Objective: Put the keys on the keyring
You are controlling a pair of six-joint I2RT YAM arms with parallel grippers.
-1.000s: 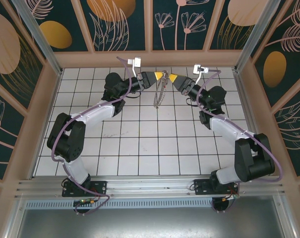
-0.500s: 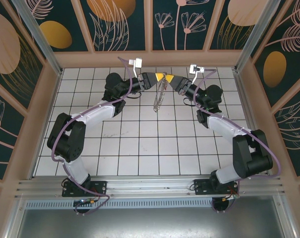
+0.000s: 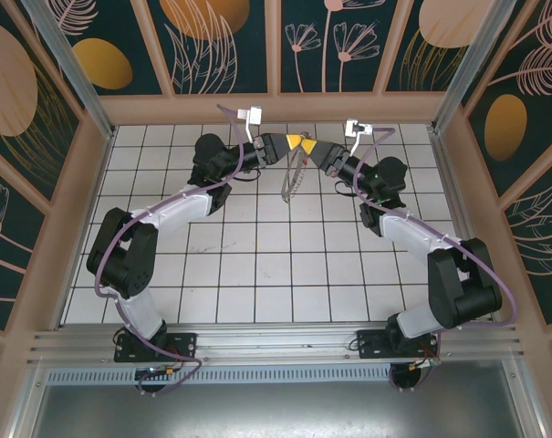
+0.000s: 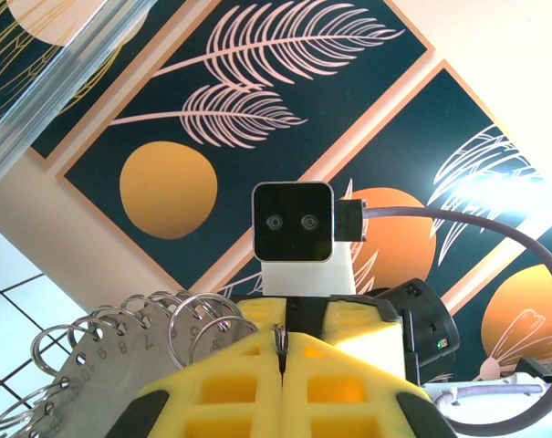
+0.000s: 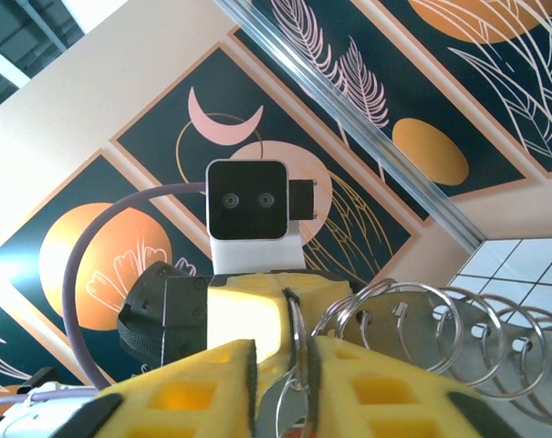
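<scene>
Overhead, the left gripper (image 3: 299, 140) and the right gripper (image 3: 309, 144) are seen tip to tip in the air above the far rows of the tiled table (image 3: 257, 265). A ringed metal plate (image 3: 294, 178) is seen hanging just beneath the meeting point, tilted and clear of the tiles. In the left wrist view the left gripper's yellow jaws are pressed flat together, and a thin wire loop, taken here for the keyring (image 4: 278, 336), is pinched edge-on in the seam between them. The plate, stamped with numbers and threaded with a row of wire rings, is seen just to the left of those jaws. In the right wrist view the right gripper's jaws are held only narrowly apart, and the slot is filled by the upright loop and a flat silver piece (image 5: 277, 401) beside it. Both are flanked closely by the pads, but whether they are actually squeezed cannot be told.
</scene>
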